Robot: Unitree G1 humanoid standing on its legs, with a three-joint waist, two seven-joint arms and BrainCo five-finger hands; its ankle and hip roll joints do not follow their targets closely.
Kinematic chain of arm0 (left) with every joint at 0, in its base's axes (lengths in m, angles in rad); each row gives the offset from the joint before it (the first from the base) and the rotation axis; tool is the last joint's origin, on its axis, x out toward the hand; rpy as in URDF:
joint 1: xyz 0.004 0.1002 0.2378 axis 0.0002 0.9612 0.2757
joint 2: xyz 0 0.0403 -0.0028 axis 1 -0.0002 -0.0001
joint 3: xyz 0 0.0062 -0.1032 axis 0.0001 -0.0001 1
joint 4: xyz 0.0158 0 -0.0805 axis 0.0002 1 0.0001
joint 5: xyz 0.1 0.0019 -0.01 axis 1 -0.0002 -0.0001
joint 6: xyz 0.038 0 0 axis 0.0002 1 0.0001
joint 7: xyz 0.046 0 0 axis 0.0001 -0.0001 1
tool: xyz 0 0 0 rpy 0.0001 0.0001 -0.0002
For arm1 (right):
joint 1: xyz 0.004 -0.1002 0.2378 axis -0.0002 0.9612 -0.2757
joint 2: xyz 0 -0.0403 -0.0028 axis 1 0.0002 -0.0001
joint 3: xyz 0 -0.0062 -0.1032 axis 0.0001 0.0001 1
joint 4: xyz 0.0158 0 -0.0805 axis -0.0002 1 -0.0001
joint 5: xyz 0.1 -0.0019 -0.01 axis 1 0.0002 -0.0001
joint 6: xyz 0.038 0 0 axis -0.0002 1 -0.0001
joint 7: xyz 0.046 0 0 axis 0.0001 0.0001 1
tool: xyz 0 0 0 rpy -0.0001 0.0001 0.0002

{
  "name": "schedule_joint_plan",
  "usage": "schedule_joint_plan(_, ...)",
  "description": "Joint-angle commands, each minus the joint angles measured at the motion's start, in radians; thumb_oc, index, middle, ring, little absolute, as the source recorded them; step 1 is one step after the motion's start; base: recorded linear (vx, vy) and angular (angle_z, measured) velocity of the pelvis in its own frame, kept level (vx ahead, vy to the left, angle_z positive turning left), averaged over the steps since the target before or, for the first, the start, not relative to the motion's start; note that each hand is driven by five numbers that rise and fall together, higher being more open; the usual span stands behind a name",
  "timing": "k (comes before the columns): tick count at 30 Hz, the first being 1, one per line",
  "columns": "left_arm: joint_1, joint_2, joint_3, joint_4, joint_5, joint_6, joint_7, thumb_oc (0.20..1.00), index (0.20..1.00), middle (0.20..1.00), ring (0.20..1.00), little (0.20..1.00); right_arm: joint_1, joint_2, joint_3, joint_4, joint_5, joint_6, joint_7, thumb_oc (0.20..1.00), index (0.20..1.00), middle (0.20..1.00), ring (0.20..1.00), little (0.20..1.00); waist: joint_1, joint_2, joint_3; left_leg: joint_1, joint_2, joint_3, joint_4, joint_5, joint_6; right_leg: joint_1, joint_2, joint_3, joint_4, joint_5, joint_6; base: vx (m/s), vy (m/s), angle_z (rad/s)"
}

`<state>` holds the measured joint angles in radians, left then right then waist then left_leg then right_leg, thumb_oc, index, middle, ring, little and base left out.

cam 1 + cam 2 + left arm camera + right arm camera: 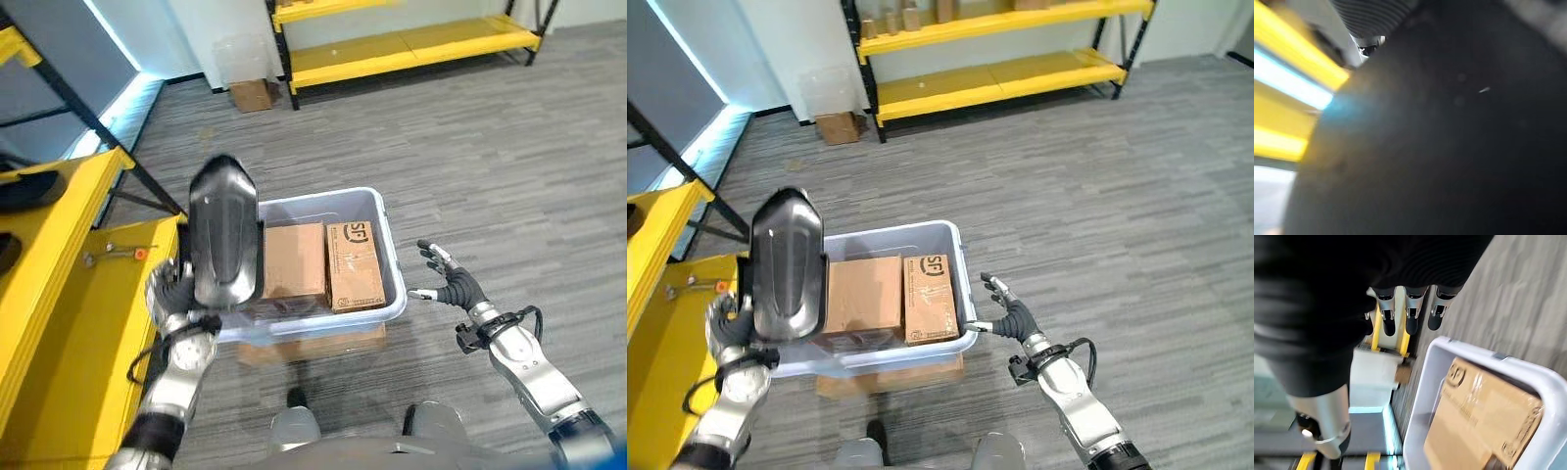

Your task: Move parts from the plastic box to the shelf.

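One black curved part (224,235) stood clamped in left robot hand (178,294), clear of plastic box (392,257), shelf-bound; right robot hand (453,284) spread, empty.

A storeroom or warehouse is shown: yellow shelves (989,44) with black posts are lined along the wall, cardboard boxes (835,127) are kept around, and grey floor (1117,196) is laid.

Dark part (224,235) hides left robot hand (174,294) fingers, box (390,257) corner.
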<state>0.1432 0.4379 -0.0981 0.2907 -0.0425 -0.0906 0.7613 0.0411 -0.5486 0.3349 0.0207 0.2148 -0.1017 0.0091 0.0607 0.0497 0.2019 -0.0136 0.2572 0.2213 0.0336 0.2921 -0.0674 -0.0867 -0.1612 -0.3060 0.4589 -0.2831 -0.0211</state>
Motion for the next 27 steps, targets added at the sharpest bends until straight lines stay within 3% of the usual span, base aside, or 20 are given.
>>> schedule_joint_plan(1,-0.195,0.08,0.063,-0.025,0.091,-0.103,-0.056,0.2,0.2,0.2,0.2,0.2,-0.026,0.019,-0.014,-0.088,0.059,-0.049,-0.032,1.0,1.0,1.0,1.0,1.0,-0.074,-0.03,0.041,-0.011,0.101,0.145,0.155,-0.108,-0.126,0.201,-0.022,-0.139,-0.263,0.138,0.093,-0.12,-0.117,1.19)
schedule_joint_plan(4,-0.2,0.072,0.035,-0.035,0.072,-0.138,-0.068,0.2,0.2,0.2,0.2,0.2,-0.015,0.006,-0.038,-0.092,0.083,-0.07,-0.043,1.0,1.0,1.0,1.0,1.0,-0.098,-0.061,0.044,0.011,0.11,0.223,0.315,-0.205,-0.094,0.178,-0.045,-0.172,-0.238,0.138,0.089,-0.22,0.0,1.31)
schedule_joint_plan(7,-0.19,0.074,0.028,-0.074,0.121,-0.171,-0.067,0.2,0.2,0.2,0.2,0.2,-0.019,0.002,-0.063,-0.091,0.117,-0.069,-0.069,1.0,1.0,1.0,1.0,1.0,-0.098,-0.075,0.042,0.016,0.114,0.22,0.462,-0.223,-0.095,0.162,-0.043,-0.169,-0.243,0.147,0.079,-0.18,0.114,0.68)
schedule_joint_plan(10,-0.187,0.102,0.016,-0.113,0.139,-0.167,-0.082,0.2,0.2,0.2,0.2,0.2,-0.022,0.022,-0.083,-0.059,0.127,-0.08,-0.102,1.0,1.0,1.0,1.0,1.0,-0.092,-0.046,0.017,0.099,0.005,0.214,0.277,-0.296,-0.055,0.123,-0.07,-0.184,-0.221,0.193,0.114,-0.1,0.378,0.39)
schedule_joint_plan(14,-0.205,0.121,0.008,-0.115,0.143,-0.161,-0.092,0.2,0.2,0.2,0.2,0.2,-0.03,0.053,-0.072,-0.042,0.108,-0.082,-0.126,1.0,1.0,1.0,1.0,1.0,-0.082,-0.038,-0.004,0.126,-0.049,0.193,0.136,-0.329,-0.039,0.123,-0.094,-0.172,-0.254,0.249,0.163,-0.04,0.283,0.75)
schedule_joint_plan(18,-0.184,0.129,0.024,-0.133,0.151,-0.143,-0.076,0.2,0.2,0.2,0.2,0.2,-0.035,0.072,-0.053,-0.048,0.087,-0.081,-0.085,1.0,1.0,1.0,1.0,1.0,-0.053,-0.032,-0.019,0.131,-0.081,0.159,0.064,-0.322,-0.03,0.143,-0.115,-0.167,-0.293,0.274,0.194,-0.09,0.3,0.39)
schedule_joint_plan(23,-0.123,0.134,0.084,-0.159,0.195,-0.139,-0.071,0.2,0.2,0.2,0.2,0.2,-0.06,0.083,-0.028,-0.086,0.07,-0.059,-0.078,1.0,1.0,1.0,1.0,1.0,0.009,-0.033,-0.027,0.124,-0.128,0.128,0.007,-0.309,-0.009,0.173,-0.159,-0.198,-0.321,0.322,0.227,-0.16,0.297,0.21)
schedule_joint_plan(27,-0.091,0.144,0.125,-0.177,0.224,-0.15,-0.114,0.2,0.2,0.2,0.2,0.2,-0.083,0.106,-0.011,-0.102,0.045,-0.05,-0.098,1.0,1.0,1.0,1.0,1.0,0.058,-0.04,-0.03,0.121,-0.188,0.114,-0.029,-0.32,0.028,0.158,-0.225,-0.228,-0.278,0.411,0.261,-0.18,0.264,0.32)
